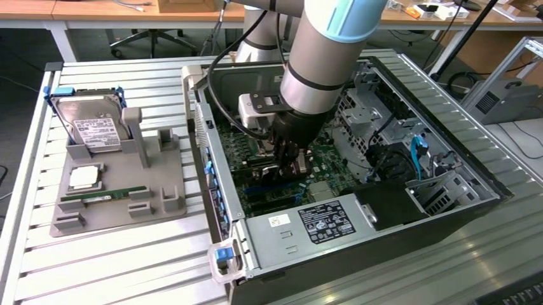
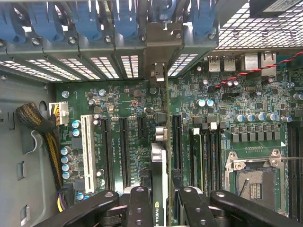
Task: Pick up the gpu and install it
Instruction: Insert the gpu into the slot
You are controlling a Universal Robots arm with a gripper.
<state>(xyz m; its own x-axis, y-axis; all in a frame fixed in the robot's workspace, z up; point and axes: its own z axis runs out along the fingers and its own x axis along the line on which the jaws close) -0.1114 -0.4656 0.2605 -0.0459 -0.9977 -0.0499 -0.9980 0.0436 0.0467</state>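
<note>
In the wrist view I see the gpu [image 2: 160, 156] edge-on: a thin green board with a black cooler, standing upright over the black expansion slots of the motherboard [image 2: 128, 99]. Its silver bracket [image 2: 158, 71] reaches up to the case's rear slot openings. My gripper [image 2: 163, 191] is shut on the card, one black finger on each face. In the exterior view the gripper [image 1: 284, 166] is down inside the open computer case [image 1: 208, 159], holding the gpu [image 1: 273, 171] low over the motherboard [image 1: 327, 155].
Blue slot clips [image 2: 118, 19] line the case's rear wall. A white slot [image 2: 86, 146] and an open processor socket [image 2: 253, 182] flank the card. On the exterior view's left, a grey fixture [image 1: 119, 213] holds a hard drive [image 1: 89, 124] and a memory stick [image 1: 106, 194]. The power supply [image 1: 314, 225] fills the near end.
</note>
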